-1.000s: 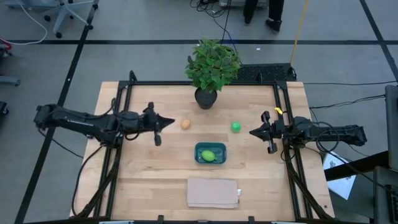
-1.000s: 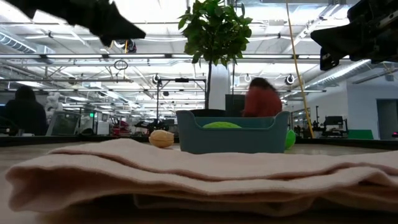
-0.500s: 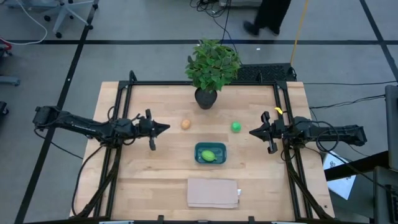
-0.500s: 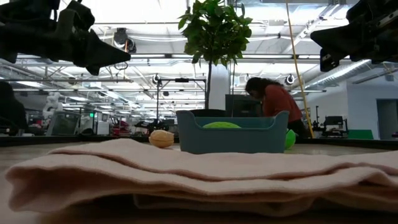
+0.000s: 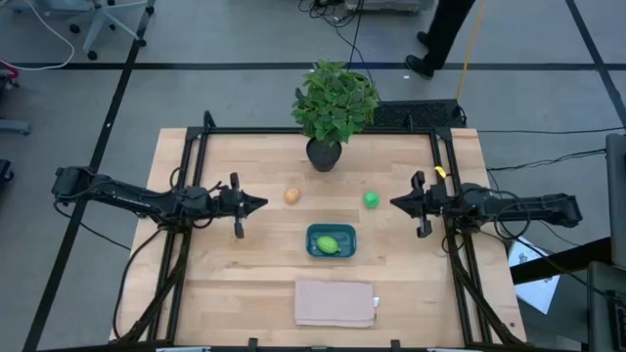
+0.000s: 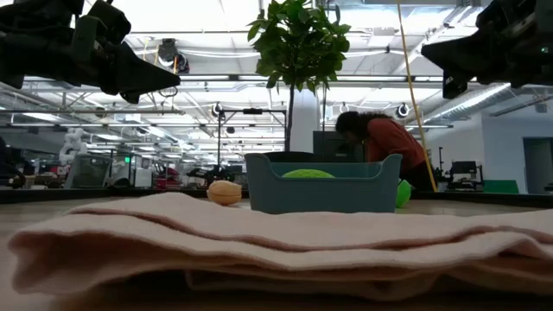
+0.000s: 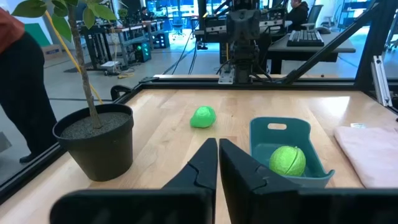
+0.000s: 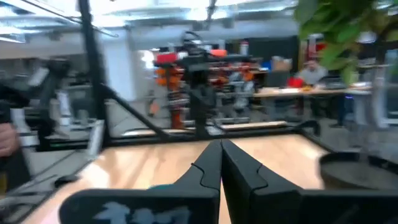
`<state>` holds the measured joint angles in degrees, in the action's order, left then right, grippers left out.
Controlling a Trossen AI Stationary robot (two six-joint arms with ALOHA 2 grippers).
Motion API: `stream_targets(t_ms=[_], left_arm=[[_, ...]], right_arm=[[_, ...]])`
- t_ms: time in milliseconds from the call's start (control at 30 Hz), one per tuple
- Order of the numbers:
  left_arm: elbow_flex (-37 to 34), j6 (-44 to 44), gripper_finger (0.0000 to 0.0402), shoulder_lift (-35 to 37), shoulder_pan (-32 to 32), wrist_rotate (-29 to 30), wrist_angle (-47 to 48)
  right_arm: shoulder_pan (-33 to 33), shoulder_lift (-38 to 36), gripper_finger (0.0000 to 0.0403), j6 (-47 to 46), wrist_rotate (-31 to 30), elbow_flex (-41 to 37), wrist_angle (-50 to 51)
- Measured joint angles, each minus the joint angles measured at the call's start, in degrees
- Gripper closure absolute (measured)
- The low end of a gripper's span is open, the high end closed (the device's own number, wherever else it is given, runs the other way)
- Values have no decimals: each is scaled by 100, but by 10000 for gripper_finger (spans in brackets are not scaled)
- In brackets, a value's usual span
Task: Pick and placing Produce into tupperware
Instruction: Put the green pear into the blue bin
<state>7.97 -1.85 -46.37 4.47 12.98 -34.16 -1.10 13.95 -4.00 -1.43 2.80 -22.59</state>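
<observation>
One of the three pieces of produce is already done: the yellow-green oblong fruit (image 5: 330,244) lies inside the small teal-blue rounded-rectangular plastic tupperware (image 5: 315,232), at the centre of the high view. Two are left on the bare wood: the tan-orange egg-like piece (image 5: 291,196) just upper left of the container, and the bright green round ball (image 5: 372,199) just upper right of it.

The left gripper (image 5: 256,203) hovers at centre left, near the egg-like piece, its fingers pressed together on nothing. The right gripper (image 5: 394,204) hangs at centre right, close to the green ball, likewise closed and empty.

The surface is a light wooden table (image 5: 245,284) with a black frame. A leafy potted plant (image 5: 333,108) stands at top centre, and a beige folded cloth (image 5: 335,302) lies at bottom centre. Beyond is a grey floor, where a person (image 5: 445,29) walks at the upper right.
</observation>
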Motion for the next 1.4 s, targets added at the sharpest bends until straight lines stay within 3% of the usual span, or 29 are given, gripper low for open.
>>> stream_targets(t_ms=[267,500,800,1133,1400], left_arm=[[0,-92,389,0,0,3,2],[0,-138,397,0,0,47,17],[0,-239,377,0,0,58,17],[-1,-260,400,0,0,58,157],[-2,-258,378,0,0,58,163]], right_arm=[[-33,663,403,167,-1028,615,138],[-357,1468,403,-239,-1073,1182,342],[-832,2539,395,-716,-873,2647,2414],[-1237,3619,298,-421,180,3978,4306],[-1431,4272,220,396,214,4289,4649]])
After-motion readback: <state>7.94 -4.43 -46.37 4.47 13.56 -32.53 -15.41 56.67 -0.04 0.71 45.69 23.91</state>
